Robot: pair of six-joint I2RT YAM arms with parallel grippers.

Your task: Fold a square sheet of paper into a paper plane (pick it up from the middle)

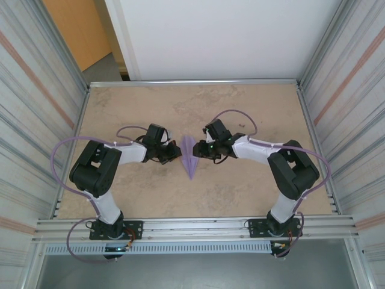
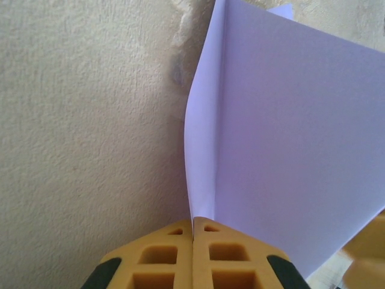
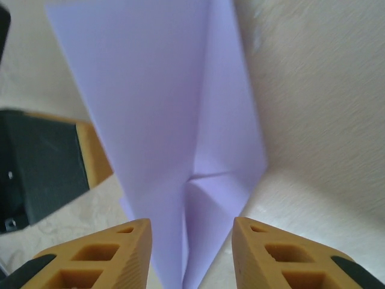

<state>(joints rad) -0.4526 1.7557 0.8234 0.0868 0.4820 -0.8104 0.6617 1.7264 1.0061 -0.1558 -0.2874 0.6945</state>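
Observation:
The square sheet of paper stands folded into a lilac paper plane [image 1: 190, 155], a narrow dart pointing toward the near edge, between the two grippers at mid-table. My left gripper [image 1: 175, 152] is shut on the paper plane's [image 2: 289, 132] left flap, the yellow fingertips [image 2: 207, 232] pressed together with the paper's edge running in between. My right gripper [image 1: 204, 150] is open on the other side. In the right wrist view the paper plane [image 3: 162, 102] and its centre fold lie in the gap of the right gripper [image 3: 191, 227], touching neither pad.
The table [image 1: 252, 108] is a beige mottled board with metal rails round it and corrugated walls [image 1: 36, 90] at both sides. The left gripper's black and yellow body [image 3: 42, 162] sits close behind the paper in the right wrist view.

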